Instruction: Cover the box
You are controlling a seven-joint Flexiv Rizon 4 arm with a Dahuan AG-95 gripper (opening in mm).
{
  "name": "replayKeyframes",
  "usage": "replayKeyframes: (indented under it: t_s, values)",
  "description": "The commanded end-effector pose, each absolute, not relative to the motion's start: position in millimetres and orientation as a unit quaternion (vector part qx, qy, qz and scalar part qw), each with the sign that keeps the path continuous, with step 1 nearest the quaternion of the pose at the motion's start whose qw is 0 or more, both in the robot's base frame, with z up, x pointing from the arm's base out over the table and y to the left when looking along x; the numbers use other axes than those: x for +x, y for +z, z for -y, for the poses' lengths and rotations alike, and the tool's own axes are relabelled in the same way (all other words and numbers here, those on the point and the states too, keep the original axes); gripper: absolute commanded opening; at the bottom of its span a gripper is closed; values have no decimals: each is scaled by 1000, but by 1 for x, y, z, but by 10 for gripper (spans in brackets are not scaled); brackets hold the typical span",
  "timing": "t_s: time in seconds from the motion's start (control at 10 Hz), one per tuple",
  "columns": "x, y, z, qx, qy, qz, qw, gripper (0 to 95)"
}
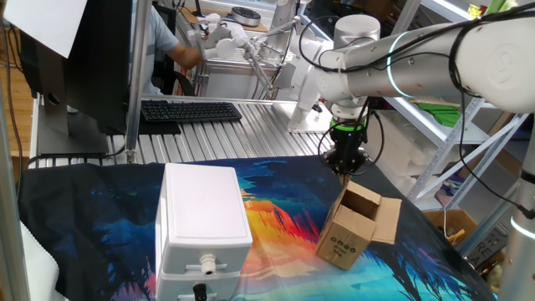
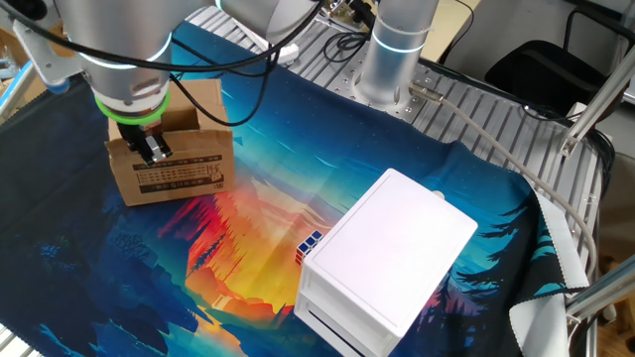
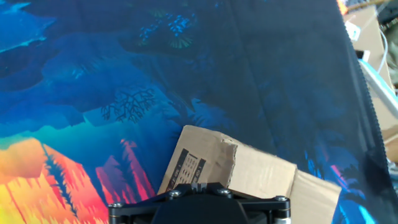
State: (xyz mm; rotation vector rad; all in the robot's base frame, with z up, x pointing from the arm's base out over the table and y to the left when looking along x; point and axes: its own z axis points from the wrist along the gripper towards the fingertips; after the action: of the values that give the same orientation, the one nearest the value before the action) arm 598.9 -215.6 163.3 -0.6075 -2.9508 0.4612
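With its fingers pressed together, our end effector (image 1: 344,170) hangs just above the box's (image 1: 358,224) far edge, flaps standing open below.

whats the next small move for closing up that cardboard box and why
Probably push the nearest upright flap inward and down over the opening. The box still stands open on the mat, with one flap hanging out to the side and others raised. The gripper hovers with fingers shut right at the box's top rim, so it is set for nudging, not grasping.
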Motion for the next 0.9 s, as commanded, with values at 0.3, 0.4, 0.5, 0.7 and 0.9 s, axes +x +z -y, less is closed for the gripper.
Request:
replayKeyframes:
  t_s: [0.3,0.4,0.5,0.7,0.9]
  values:
    - [599,163,216,-248,157,955,32,0]
    - [599,163,216,-247,156,956,33,0]
    - [598,165,216,-243,163,956,29,0]
    - [586,176,219,-231,165,958,32,0]
    - [566,188,225,-214,164,962,32,0]
